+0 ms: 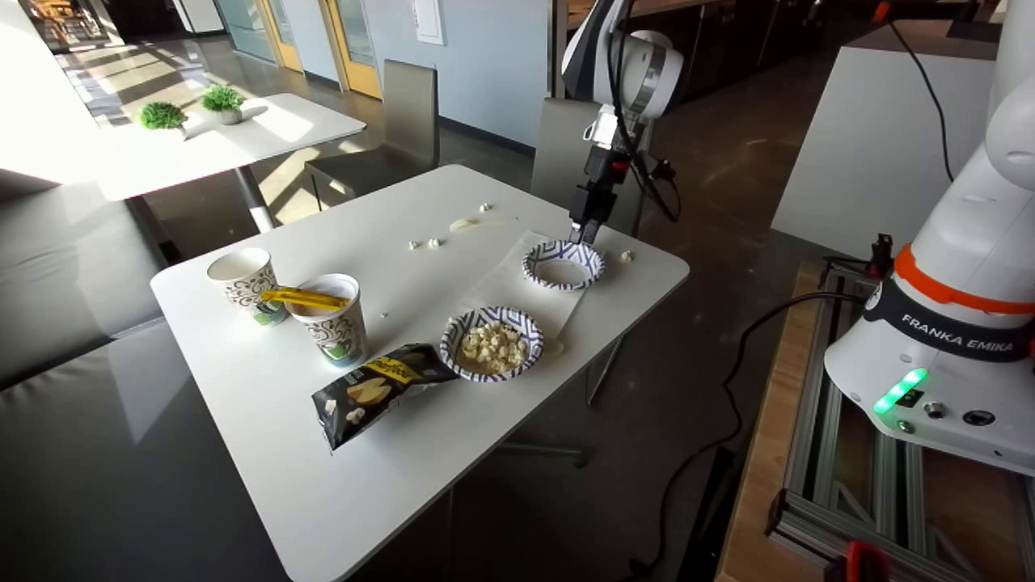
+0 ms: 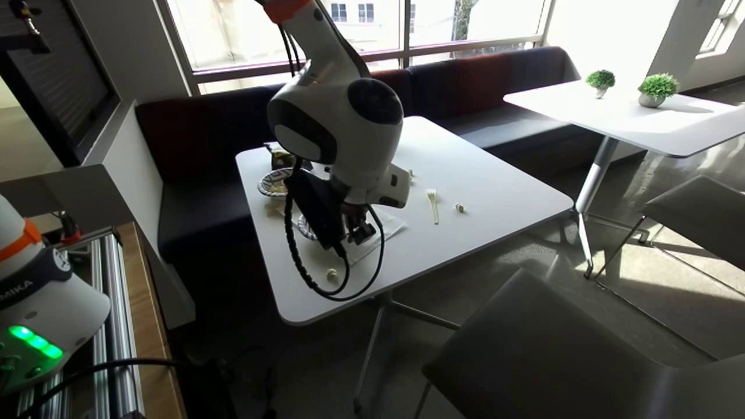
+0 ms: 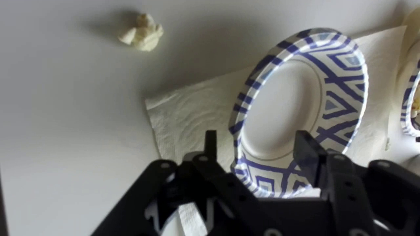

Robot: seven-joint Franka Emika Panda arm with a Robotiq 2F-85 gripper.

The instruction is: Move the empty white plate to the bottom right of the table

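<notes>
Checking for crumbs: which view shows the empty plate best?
The wrist view: the empty plate is largest, its centre bare. In an exterior view the plate is smaller, nearly whole; in an exterior view the plate is mostly hidden.

Bright windows (image 2: pixel 500 23) behind long bench (image 2: pixel 495 81) (floor (image 2: pixel 660 282) partly sunlit).

An exterior view looks down over the square white matte table (image 1: pixel 380 275), the white robot base (image 1: pixel 946 343) near right; an exterior view faces bright framed windows (image 2: pixel 495 26), that base near left. Both share table and far round green plants (image 1: pixel 163 115). The wrist view looks closely down past the black claw (image 3: pixel 256 144).
</notes>
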